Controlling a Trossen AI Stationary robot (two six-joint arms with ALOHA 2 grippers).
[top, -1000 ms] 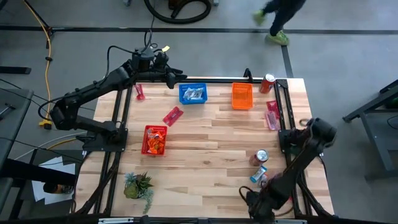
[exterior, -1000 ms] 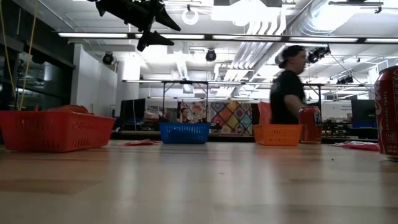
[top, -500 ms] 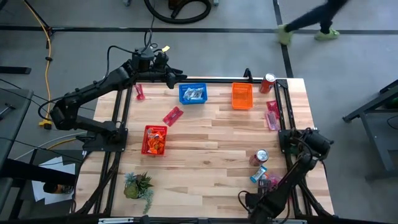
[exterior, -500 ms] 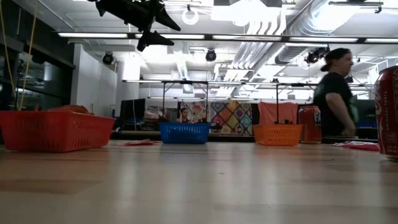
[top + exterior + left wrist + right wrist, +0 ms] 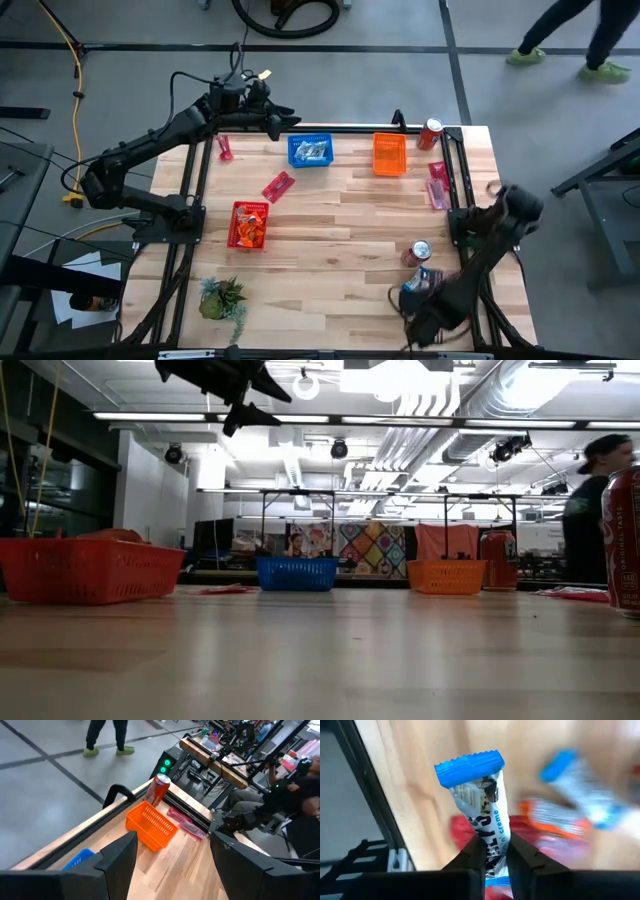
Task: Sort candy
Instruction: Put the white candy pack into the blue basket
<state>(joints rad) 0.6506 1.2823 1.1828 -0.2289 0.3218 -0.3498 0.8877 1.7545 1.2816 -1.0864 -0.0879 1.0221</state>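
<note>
In the right wrist view my right gripper (image 5: 496,851) is shut on a blue-and-white candy bar (image 5: 482,795) at the table's near right corner. It stands over a blurred heap of red, orange and blue candy (image 5: 555,827). In the high view that gripper (image 5: 418,298) shows beside the heap (image 5: 416,281). My left gripper (image 5: 285,122) hangs open, high over the far edge by the blue basket (image 5: 310,150). Loose pink and red candy lies flat on the table at the centre left (image 5: 278,186), far left (image 5: 225,149) and right edge (image 5: 437,186). My right gripper pinches the blue-and-white bar between its two fingers, on the lower part of the wrapper (image 5: 492,842). The bar lies along the fingers and sticks out past their tips, ending in its crimped blue end (image 5: 469,767). It is clear of the table.
An orange basket (image 5: 389,154) and a red basket (image 5: 248,224) stand on the table. One soda can (image 5: 430,132) is at the far right corner, another (image 5: 417,252) near the heap. A small plant (image 5: 222,298) sits near left. A person walks beyond the far edge (image 5: 570,35).
My right arm has shifted over the near right corner, and its elbow has swung back toward the table's far edge. The person behind the table has walked on to the right. My left arm has kept still.
</note>
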